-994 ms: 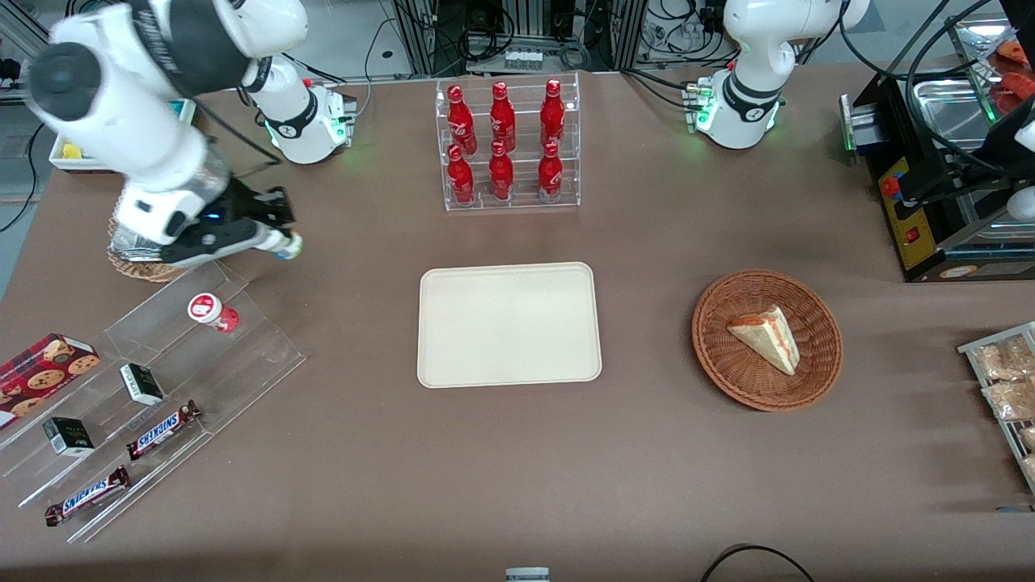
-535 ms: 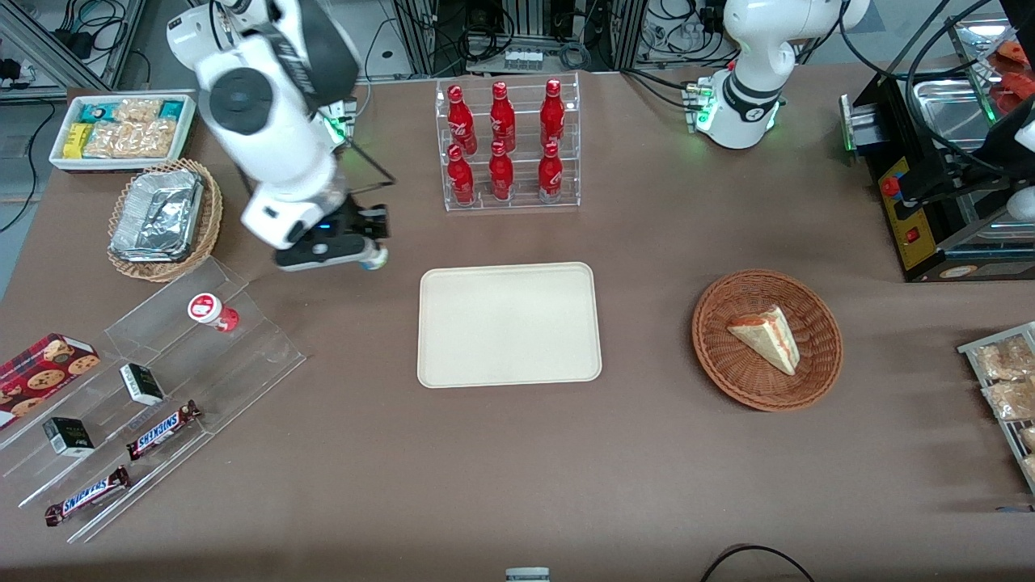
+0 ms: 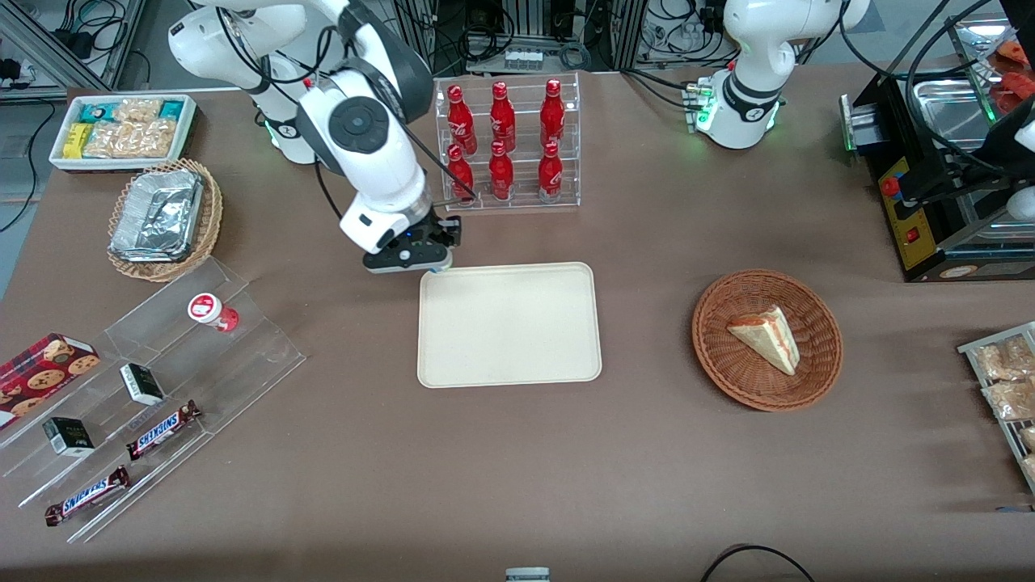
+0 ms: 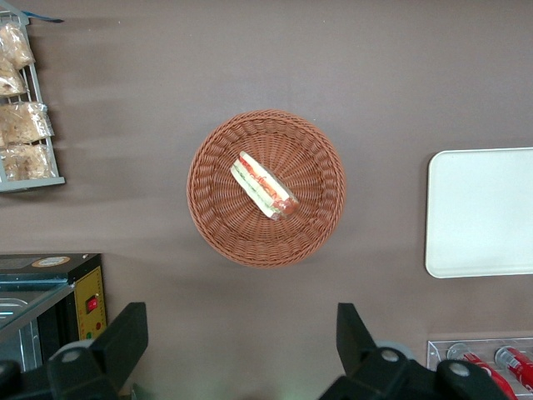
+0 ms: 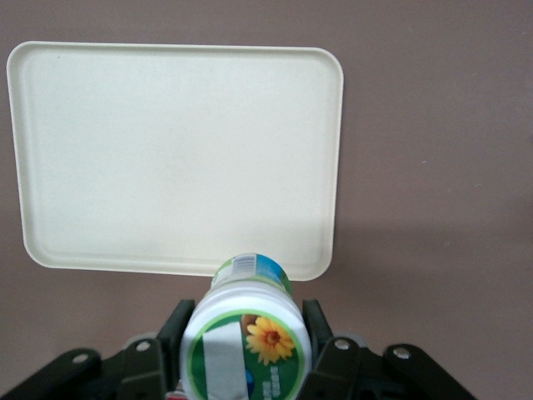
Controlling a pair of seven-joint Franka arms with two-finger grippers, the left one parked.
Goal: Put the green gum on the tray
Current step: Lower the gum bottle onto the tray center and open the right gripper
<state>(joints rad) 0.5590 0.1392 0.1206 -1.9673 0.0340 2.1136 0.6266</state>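
My right gripper (image 3: 437, 267) hangs above the table at the corner of the cream tray (image 3: 509, 323) nearest the working arm's base. It is shut on the green gum (image 5: 246, 333), a canister with a white lid bearing a green ring and a flower and a green-teal body. In the right wrist view the black fingers (image 5: 321, 329) press on both sides of the lid, and the tray (image 5: 166, 150) lies flat below, its edge just under the canister's body. In the front view the gum is almost hidden under the gripper. The tray holds nothing.
A clear rack of red bottles (image 3: 505, 145) stands close to the gripper, farther from the front camera than the tray. A red-lidded canister (image 3: 212, 310) sits on a clear stepped display (image 3: 145, 388) with snack bars. A wicker basket with foil containers (image 3: 162, 218) and a sandwich basket (image 3: 766, 339) flank the tray.
My right gripper has carried the green gum from above the stepped display sideways toward the tray, reaching the tray's corner. Nothing else has moved.
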